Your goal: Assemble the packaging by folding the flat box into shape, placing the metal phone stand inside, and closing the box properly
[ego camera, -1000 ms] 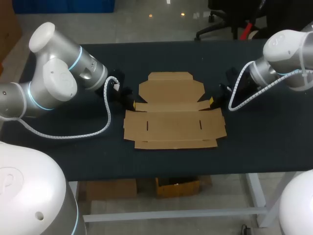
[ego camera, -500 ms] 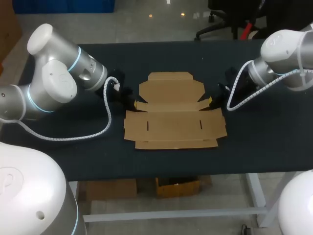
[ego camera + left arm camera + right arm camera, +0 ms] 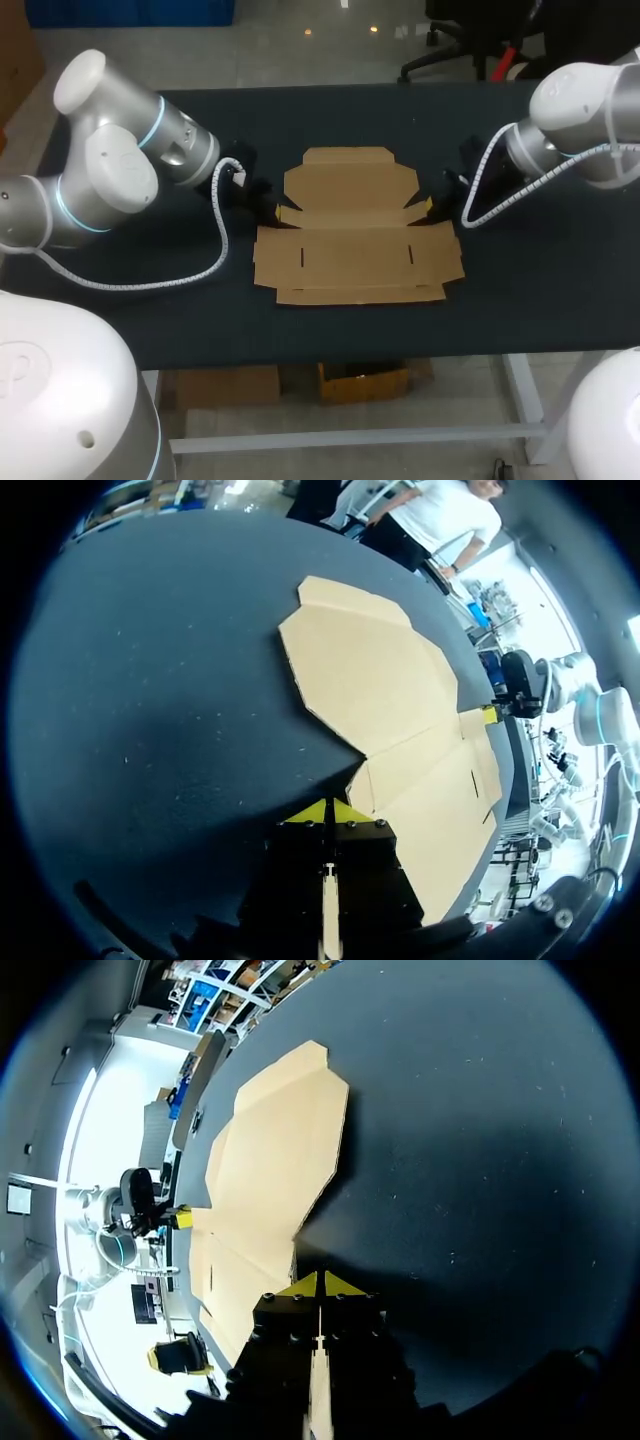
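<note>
**tapejam:** Where's the flat brown cardboard box blank (image 3: 355, 228) relative to the arms?

**rizon_fan:** It's lying unfolded mid dark worktop (image 3: 520, 290), with its long axis running side to side, so it sits right between them. The left claw (image 3: 268, 209) is just beside the notch on its left edge, and the right claw (image 3: 432, 207) is just beside the matching notch on the right. Neither arm is really nearer, it's pretty even.

**tapejam:** Are they holding anything?

**rizon_fan:** Nope. In both wrist views the yellow tips are pressed together with nothing between them, and the cardboard is just ahead of each. I can't tell if the tips actually touch the edge. There's no metal phone stand anywhere I can see either, so my guess is folding comes first.
</note>
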Controlling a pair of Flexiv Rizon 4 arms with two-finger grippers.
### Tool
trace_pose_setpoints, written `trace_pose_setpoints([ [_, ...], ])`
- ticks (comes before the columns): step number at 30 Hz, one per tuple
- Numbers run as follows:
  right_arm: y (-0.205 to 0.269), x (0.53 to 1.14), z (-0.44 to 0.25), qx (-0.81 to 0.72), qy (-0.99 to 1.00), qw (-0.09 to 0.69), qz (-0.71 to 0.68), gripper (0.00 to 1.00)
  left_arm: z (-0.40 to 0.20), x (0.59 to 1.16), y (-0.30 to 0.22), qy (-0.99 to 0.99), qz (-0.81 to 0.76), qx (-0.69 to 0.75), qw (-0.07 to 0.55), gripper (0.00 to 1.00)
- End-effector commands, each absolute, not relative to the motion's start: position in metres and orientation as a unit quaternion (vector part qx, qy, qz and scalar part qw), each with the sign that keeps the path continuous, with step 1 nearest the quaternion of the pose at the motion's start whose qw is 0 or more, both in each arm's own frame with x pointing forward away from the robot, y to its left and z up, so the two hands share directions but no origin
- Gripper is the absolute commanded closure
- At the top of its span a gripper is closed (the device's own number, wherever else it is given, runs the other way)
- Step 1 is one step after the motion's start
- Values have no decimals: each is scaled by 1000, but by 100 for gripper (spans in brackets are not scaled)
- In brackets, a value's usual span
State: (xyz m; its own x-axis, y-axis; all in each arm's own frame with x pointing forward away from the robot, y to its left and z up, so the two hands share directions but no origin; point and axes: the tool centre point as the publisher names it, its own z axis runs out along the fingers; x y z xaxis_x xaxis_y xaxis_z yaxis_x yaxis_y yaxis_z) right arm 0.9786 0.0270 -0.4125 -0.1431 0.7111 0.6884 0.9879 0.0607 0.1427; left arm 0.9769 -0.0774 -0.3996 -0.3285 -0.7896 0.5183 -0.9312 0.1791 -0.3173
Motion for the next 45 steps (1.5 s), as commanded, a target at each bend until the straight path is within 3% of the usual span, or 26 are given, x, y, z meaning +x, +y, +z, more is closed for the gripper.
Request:
trace_pose_setpoints([
  [1, 29, 974, -409, -618, -690, 221, -304, 100, -399, 977, -81, -761, 294, 567, 117, 100],
  [45, 44, 983, -404, -670, -657, 200, -281, 100, -386, 971, -108, -754, 255, 602, 66, 100],
])
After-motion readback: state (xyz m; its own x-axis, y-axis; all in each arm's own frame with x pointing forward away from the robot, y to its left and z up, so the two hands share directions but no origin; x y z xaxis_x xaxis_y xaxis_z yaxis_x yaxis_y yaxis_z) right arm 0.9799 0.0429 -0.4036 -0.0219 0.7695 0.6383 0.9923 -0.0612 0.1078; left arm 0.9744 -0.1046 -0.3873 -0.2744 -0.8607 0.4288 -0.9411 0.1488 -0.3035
